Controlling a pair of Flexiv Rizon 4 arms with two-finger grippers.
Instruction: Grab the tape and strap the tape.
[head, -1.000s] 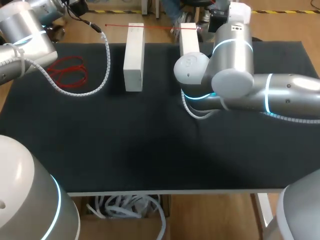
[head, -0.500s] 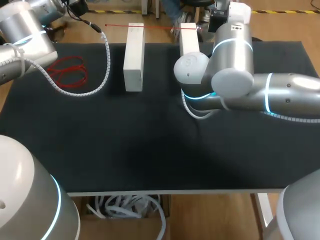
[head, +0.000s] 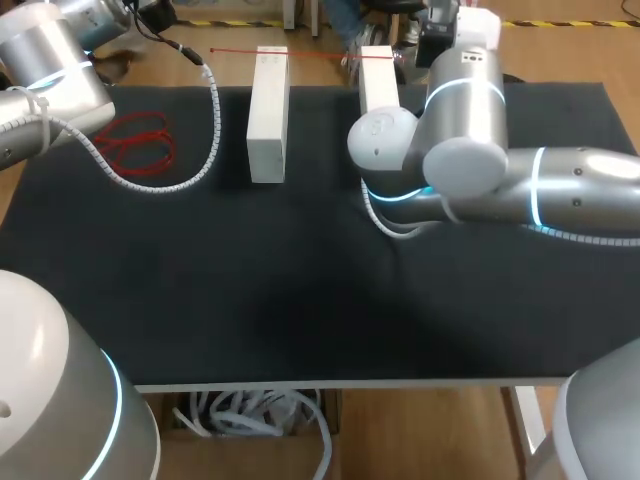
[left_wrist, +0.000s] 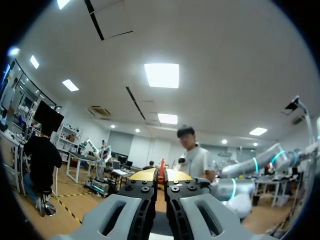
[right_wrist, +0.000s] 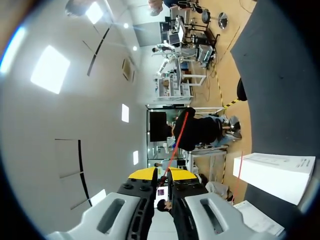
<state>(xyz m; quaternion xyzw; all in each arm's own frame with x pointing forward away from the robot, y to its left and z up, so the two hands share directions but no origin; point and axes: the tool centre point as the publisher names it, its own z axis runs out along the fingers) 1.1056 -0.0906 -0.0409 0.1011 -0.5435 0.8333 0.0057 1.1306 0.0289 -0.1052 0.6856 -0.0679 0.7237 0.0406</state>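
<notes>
A thin red tape (head: 320, 54) runs taut along the table's far edge, over the far ends of two white blocks (head: 268, 115) (head: 378, 80). More of it lies coiled (head: 138, 143) at the far left. In the left wrist view my left gripper (left_wrist: 161, 176) is shut, with a bit of red tape (left_wrist: 161, 167) pinched between its yellow tips. In the right wrist view my right gripper (right_wrist: 167, 176) has its tips together on the red tape (right_wrist: 179, 135), which leads away from them; a white block (right_wrist: 275, 176) lies beside it. In the head view both grippers are hidden.
The black table (head: 300, 290) has a white spiral cable (head: 212, 125) of my left arm hanging over its far left part. My right arm's large elbow (head: 460, 150) reaches over the far right of the table.
</notes>
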